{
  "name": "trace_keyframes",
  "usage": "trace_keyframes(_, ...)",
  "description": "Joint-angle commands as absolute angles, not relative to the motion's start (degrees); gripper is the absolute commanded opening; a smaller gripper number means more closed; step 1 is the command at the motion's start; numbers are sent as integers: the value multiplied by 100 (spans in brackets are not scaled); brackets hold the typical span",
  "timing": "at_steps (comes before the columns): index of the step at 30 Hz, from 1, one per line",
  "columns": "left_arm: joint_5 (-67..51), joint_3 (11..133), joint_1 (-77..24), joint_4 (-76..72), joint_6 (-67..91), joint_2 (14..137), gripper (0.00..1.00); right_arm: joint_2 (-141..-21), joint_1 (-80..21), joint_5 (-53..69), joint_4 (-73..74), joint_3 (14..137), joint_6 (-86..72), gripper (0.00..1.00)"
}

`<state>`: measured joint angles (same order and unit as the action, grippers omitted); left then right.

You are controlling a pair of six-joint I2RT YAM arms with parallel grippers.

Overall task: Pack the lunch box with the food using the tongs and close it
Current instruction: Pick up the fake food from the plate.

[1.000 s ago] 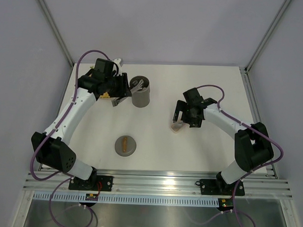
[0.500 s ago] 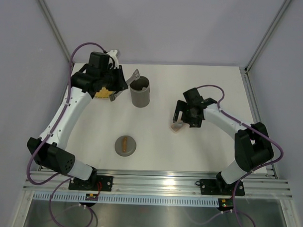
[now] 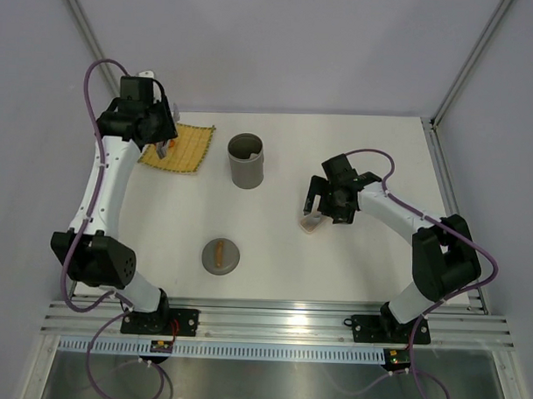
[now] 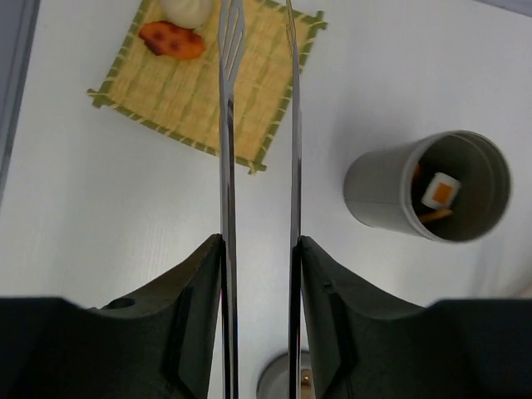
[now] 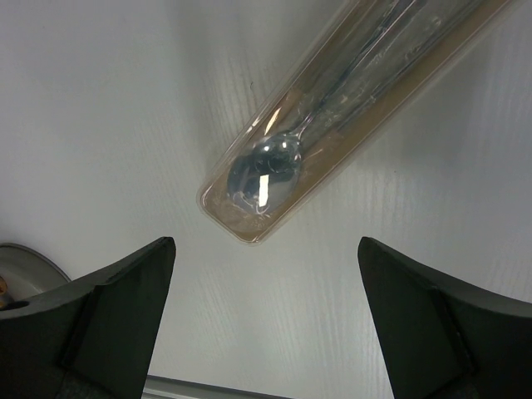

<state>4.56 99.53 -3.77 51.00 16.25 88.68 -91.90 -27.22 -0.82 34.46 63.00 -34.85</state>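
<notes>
1. Our left gripper [image 4: 258,243] is clamped on the tongs [image 4: 225,150], with one slim arm lying against each finger. The tips of the tongs stand slightly apart and hold nothing.
2. The food left to pack lies on the woven mat [image 4: 208,100], ahead of the tongs and a little to the left of their tips in the wrist view. The orange-red piece [image 4: 170,39] sits just beside the left tip. The white piece [image 4: 187,10] is right next to it and partly cut off by the frame edge.
3. The tongs run straight out from the gripper, and the orange-red piece lies roughly across that line. We judge that a small shift to the left would put the tips on either side of it.
4. The lunch box [image 4: 428,187] stands upright and open to the right of the tongs, apart from the mat, with a white-and-orange cube [image 4: 439,189] inside. Its lid [image 3: 221,255] lies nearer the arm bases.
5. Our right gripper [image 5: 266,249] hangs with its jaws wide apart and empty over the cutlery case [image 5: 332,125], well apart from the mat. The left arm is the nearer one to the food.
</notes>
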Motion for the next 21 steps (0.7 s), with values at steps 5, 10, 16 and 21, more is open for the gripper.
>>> trace_keyframes(5, 1019, 10537, -114, 4843, 1731, 9904, 45, -9264, -2795, -53, 3296, 6513, -3524, 100)
trace_keyframes(10, 1274, 11143, -53, 4922, 1705, 10493, 47, -9342, -2795, -35, 3340, 6565, -3498, 99)
trace_keyframes(16, 1441, 11689, -26, 5053, 1609, 11179, 50, -9413, -2795, -35, 3366, 6662, -3419, 100)
trace_keyframes(21, 1608, 12014, -18, 5071, 1494, 11539, 55, -9553, -2804, -35, 3410, 6750, -3366, 100)
